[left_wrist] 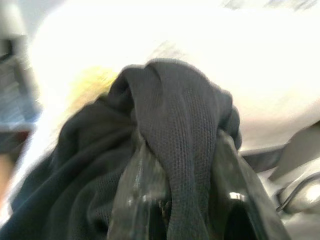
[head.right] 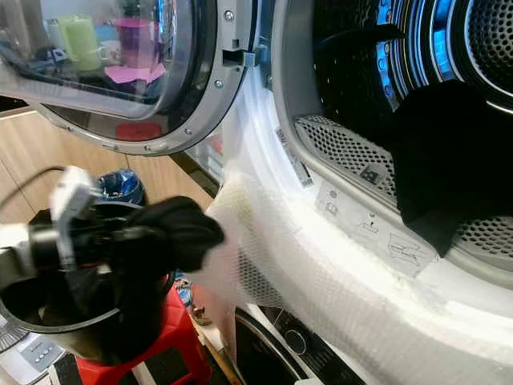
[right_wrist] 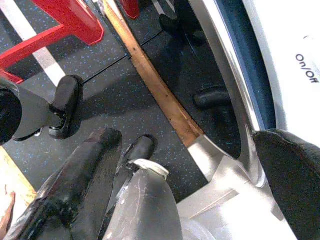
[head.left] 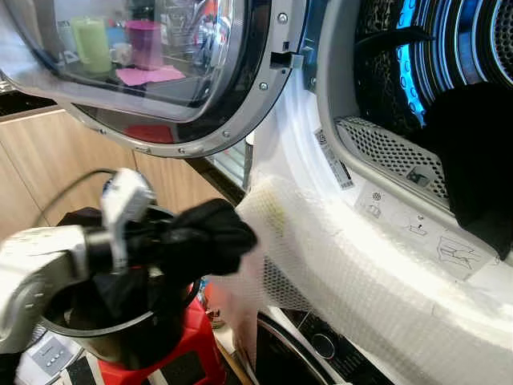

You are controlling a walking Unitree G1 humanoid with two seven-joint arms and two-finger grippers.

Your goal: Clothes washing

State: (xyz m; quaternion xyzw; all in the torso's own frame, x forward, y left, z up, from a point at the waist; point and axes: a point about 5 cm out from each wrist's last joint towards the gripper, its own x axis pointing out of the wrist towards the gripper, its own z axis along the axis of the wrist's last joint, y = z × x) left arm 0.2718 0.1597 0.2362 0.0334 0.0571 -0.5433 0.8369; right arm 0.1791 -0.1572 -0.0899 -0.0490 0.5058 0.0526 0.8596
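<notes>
The big white washer has its round door swung wide, and dark clothes already lie inside the drum. Bubble wrap covers the washer's front edge, between the pincer and the drum. Below sits a metal bucket of dark clothes on a red stool. The left pincer is clamped on a black cloth, held above the bucket, just beside the wrap. The right pincer hangs low over the dark floor, fingers apart.
</notes>
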